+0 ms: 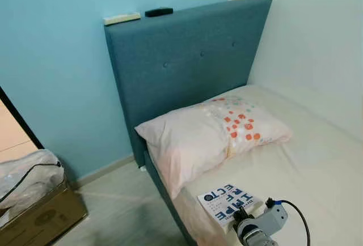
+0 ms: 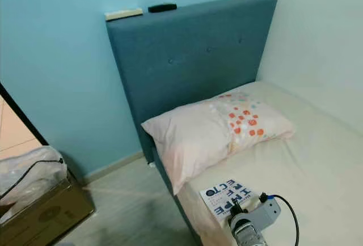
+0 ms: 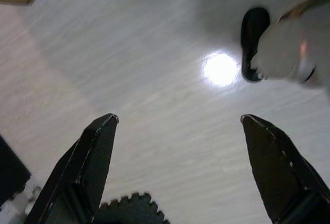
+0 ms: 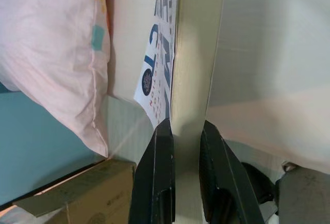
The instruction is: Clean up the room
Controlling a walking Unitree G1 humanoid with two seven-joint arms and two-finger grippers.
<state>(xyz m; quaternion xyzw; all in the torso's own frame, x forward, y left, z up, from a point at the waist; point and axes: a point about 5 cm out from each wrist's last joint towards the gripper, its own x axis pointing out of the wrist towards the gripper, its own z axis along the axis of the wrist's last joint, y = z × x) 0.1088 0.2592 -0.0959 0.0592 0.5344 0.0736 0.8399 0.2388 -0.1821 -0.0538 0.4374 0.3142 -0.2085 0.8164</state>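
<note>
Item, book (image 4: 193,53): white, blue-lettered cover, held tilted just above the mattress (image 1: 317,166) near its floor-side edge, just below the pillow (image 1: 210,130); your right gripper (image 4: 186,131) has its two fingers pinched on the book's edge, likely so you can set it down on the bed. Item, left gripper (image 3: 178,126): fingers spread wide, holding nothing, hanging over bare floor (image 3: 154,53). Item, cardboard box (image 1: 39,220): on the floor beside the bed, a possible place for clutter.

white book (image 2: 227,199) by the pillow (image 2: 215,128) just above the bed (image 2: 317,161), right arm's tool seemingly at its edge
</note>
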